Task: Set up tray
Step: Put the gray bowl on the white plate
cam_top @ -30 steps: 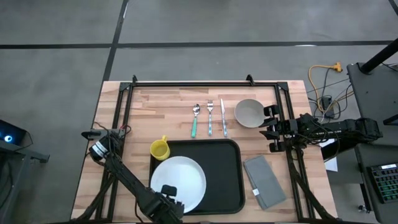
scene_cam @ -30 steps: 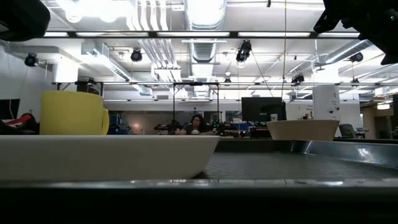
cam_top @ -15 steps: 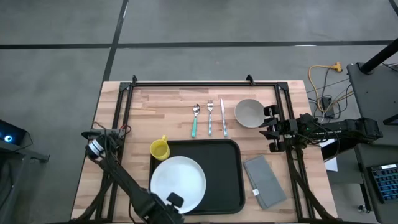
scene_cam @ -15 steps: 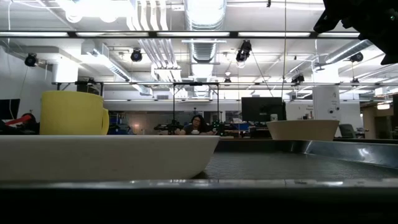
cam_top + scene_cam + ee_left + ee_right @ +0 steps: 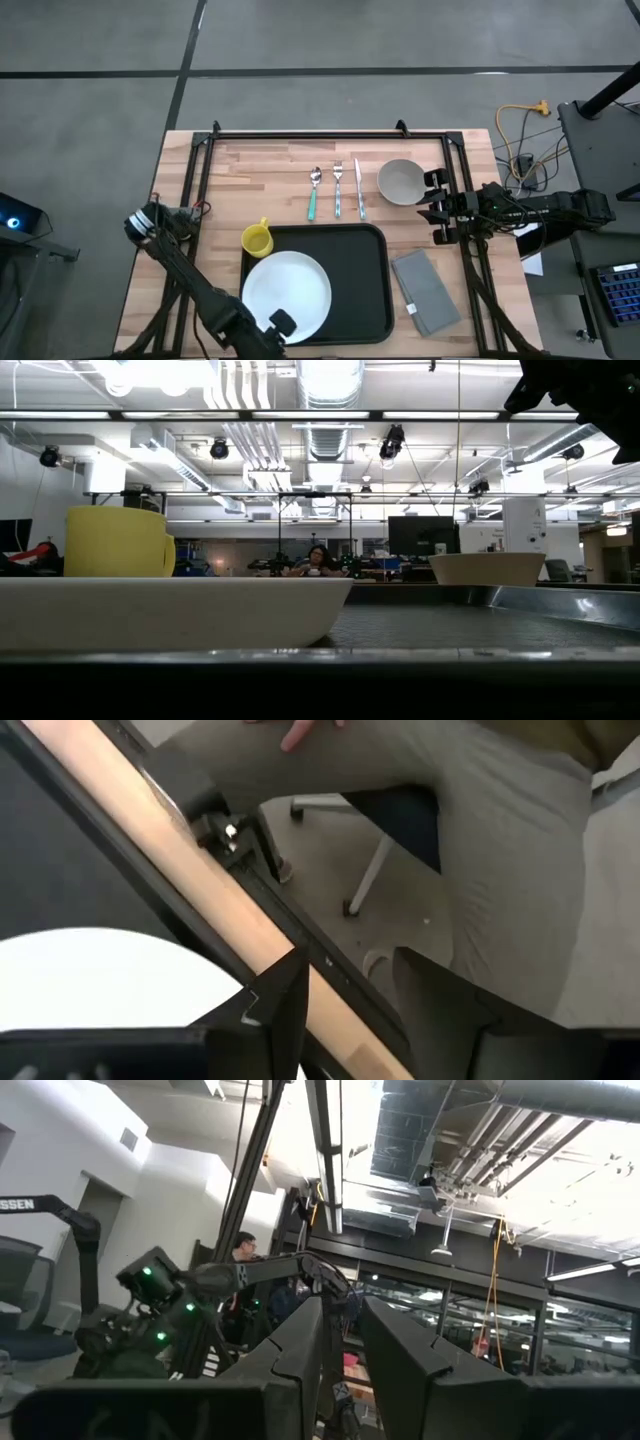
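Observation:
The black tray [image 5: 350, 290] lies at the table's near middle, and the white plate [image 5: 287, 290] rests flat on its left half. In the low view the plate [image 5: 170, 610] fills the foreground above the tray's rim [image 5: 320, 657]. My left gripper [image 5: 276, 325] is open at the plate's near rim; its wrist view shows the plate [image 5: 90, 980] and the table's wooden near edge. My right gripper [image 5: 434, 206] is slightly open and waits by the right edge, next to the bowl [image 5: 401, 181]. My left gripper stands over the plate's near rim [image 5: 215, 990], coming from the left side. Whether a finger touches the rim, I cannot tell.
A yellow cup [image 5: 257, 239] stands in the tray's far left corner. Spoon [image 5: 314, 192], fork [image 5: 337, 190] and knife [image 5: 358, 188] lie side by side beyond the tray. A folded grey napkin [image 5: 425, 291] lies right of it. A person sits just past the near edge.
My left arm has drawn back a little toward the table's near edge, and its elbow has swung toward the left edge. The plate has stayed flat on the tray. The right arm has kept still.

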